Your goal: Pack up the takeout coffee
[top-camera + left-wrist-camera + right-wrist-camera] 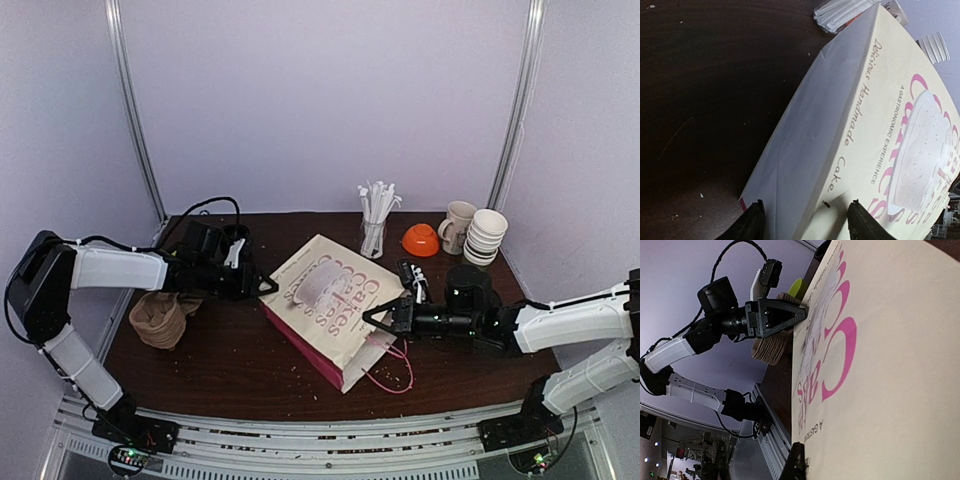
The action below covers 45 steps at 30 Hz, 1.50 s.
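Cream paper bag (335,300), pink-lettered, lay slanted across the dark tabletop (230,370), with the left gripper (806,207) spread astride its left corner, the right gripper (370,318) clenched, seemingly pinching its handle-end rim, and the brown stack of cup carriers (160,318) outside it, beneath the left arm.

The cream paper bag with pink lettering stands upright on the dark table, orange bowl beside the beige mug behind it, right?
No: the cream paper bag with pink lettering lies on its side, printed face up, per the top external view. The orange bowl is beside the beige mug behind it.
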Each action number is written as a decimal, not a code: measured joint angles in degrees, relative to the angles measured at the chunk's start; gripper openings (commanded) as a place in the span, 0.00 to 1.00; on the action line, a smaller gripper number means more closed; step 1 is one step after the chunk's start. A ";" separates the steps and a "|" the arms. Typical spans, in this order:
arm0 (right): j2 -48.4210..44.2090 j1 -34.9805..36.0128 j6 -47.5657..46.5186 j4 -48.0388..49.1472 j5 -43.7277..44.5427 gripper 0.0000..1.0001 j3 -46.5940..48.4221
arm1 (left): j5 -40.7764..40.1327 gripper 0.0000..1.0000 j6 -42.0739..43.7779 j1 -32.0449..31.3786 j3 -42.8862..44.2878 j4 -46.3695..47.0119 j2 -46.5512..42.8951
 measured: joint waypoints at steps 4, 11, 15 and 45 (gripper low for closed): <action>0.00 -0.35 0.00 0.72 -0.55 0.00 -0.26 | 1.16 0.40 0.28 0.11 0.00 0.72 0.00; 0.02 -0.59 0.04 1.38 -1.16 0.00 -0.81 | 2.08 0.14 1.27 0.42 0.00 0.68 0.00; 0.04 -0.59 0.04 1.73 -1.42 0.00 -0.81 | 3.06 0.00 1.62 0.42 0.00 0.79 -0.02; -20.72 -0.68 -20.11 -40.94 5.29 0.87 17.18 | -35.98 0.00 21.27 -18.43 28.04 -23.41 -18.16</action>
